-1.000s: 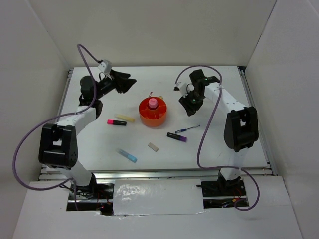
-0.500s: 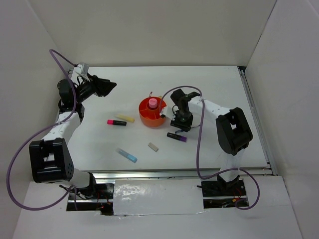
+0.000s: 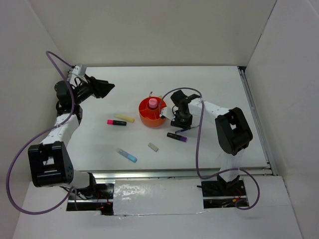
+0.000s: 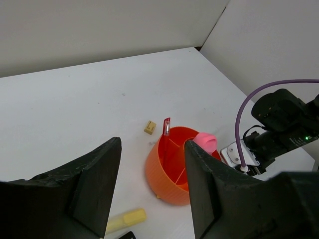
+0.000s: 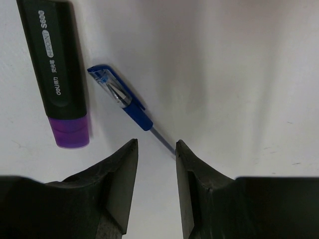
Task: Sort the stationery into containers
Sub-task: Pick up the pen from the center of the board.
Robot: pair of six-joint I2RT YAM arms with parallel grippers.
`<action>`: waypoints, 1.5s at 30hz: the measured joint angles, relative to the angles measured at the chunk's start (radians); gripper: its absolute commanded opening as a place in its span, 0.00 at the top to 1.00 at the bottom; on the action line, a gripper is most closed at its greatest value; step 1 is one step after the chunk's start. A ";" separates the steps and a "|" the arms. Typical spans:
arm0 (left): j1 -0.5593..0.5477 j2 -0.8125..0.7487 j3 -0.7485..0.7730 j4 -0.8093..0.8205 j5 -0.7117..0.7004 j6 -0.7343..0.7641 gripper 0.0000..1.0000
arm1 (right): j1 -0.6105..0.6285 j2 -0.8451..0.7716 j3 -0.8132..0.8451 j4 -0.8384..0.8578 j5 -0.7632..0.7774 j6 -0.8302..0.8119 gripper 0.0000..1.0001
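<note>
The orange organizer point(image 3: 153, 115) stands mid-table with a pink cylinder point(image 3: 153, 103) in its central cup and a red pen point(image 3: 151, 94) upright in a back compartment. My right gripper point(image 3: 181, 123) is open and points down just right of it, over the thin blue pen point(image 5: 122, 99); the pen's thin end lies by the right fingertip point(image 5: 179, 147). The purple-black marker point(image 5: 62, 64) lies beside it. My left gripper point(image 3: 103, 88) is open and empty, raised at the far left, looking at the organizer point(image 4: 172, 169). The pink-black point(image 3: 116, 122), yellow point(image 3: 125, 118) and light blue point(image 3: 127, 155) markers and the eraser point(image 3: 153, 146) lie on the table.
A small tan block point(image 4: 149, 127) lies just behind the organizer. White walls close in the table at the back and both sides. The right arm's purple cable point(image 3: 199, 144) loops over the table's right half.
My right gripper moved down beside the organizer, over the thin blue pen. My left arm drew back to the left. In the last half second little moved.
</note>
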 measured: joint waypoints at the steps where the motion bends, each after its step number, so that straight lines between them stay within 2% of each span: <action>1: 0.003 -0.001 -0.001 0.000 0.000 0.000 0.35 | 0.000 0.000 -0.011 0.003 0.000 -0.003 0.57; 16: 0.014 -0.022 -0.006 -0.001 0.000 0.000 0.34 | -0.054 0.007 -0.058 0.042 -0.012 -0.037 0.57; 22: 0.018 -0.035 -0.006 0.000 0.000 0.000 0.34 | -0.074 0.029 -0.058 0.044 -0.024 -0.052 0.64; 29: 0.022 -0.036 -0.007 0.000 0.000 -0.003 0.34 | -0.095 0.032 -0.058 0.020 -0.027 -0.055 0.83; 38: 0.022 -0.036 -0.020 0.000 0.000 -0.003 0.34 | -0.156 0.032 -0.060 -0.036 -0.004 -0.050 0.89; 41: 0.022 -0.036 -0.022 0.000 0.000 -0.003 0.34 | -0.179 0.035 -0.058 -0.073 0.021 -0.034 0.80; 42: 0.022 -0.037 -0.023 0.000 0.000 -0.002 0.34 | -0.184 0.041 -0.055 -0.086 0.029 -0.022 0.66; 45: 0.022 -0.037 -0.023 -0.004 0.000 0.000 0.33 | -0.193 0.072 -0.037 -0.117 0.061 0.018 0.43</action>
